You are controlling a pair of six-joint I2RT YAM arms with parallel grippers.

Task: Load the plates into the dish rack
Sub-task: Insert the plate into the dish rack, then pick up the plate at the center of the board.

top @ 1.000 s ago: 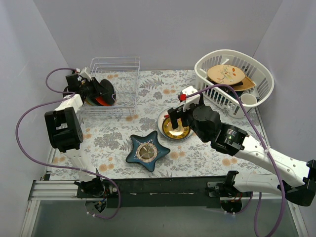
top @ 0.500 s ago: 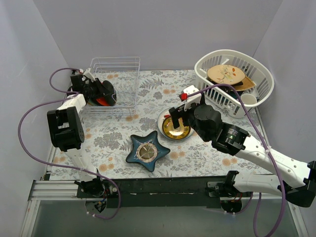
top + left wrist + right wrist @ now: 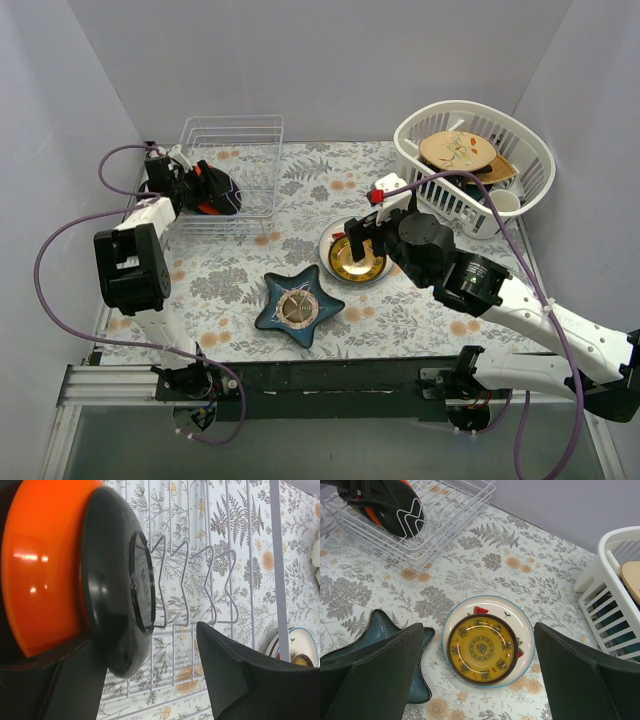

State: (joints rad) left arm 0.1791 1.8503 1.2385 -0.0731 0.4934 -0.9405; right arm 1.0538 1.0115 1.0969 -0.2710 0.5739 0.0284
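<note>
An orange-red plate (image 3: 45,570) and a black plate to its right stand on edge among the wires of the dish rack (image 3: 195,580), at its left end (image 3: 220,193). My left gripper (image 3: 150,640) is open around the black plate's lower rim, which lies close to the left finger (image 3: 75,690). A yellow plate with brown pattern (image 3: 482,650) lies stacked on a white plate with red triangles (image 3: 522,622) in the middle of the table. My right gripper (image 3: 479,630) hovers open above this stack, holding nothing.
A dark blue star-shaped dish (image 3: 298,305) sits near the front, left of the stack. A white slotted basket (image 3: 475,165) at the back right holds a tan plate (image 3: 457,150) and a cup (image 3: 505,200). The enclosure walls stand close behind the rack (image 3: 235,150).
My left gripper has opened, letting go of the black plate, which now stands in the rack. The right arm has shifted only slightly.
</note>
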